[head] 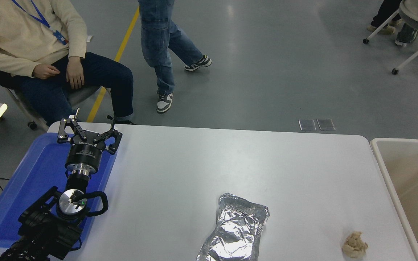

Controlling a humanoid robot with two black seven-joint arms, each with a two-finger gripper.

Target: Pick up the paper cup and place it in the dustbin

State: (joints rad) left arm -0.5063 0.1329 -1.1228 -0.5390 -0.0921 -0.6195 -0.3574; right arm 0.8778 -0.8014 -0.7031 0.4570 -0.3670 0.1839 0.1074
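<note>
I log one white table [201,163]: blue tray [35,174] at its left edge, crumpled foil tray [236,230] near front centre, and what looks like a beige paper wad [354,244] front right.

The middle and far part of the desk [201,156] is bare — wide room to pass there. At the near edge lies a crumpled foil tray [236,232], and right of it, well apart, a beige paper wad [354,245]. Between them is a free lane. The dustbin [383,170] stands just beside the desk's right edge. At the left, the left hand [87,131] hangs over the blue tray [24,188] — it blocks that corner.
</note>
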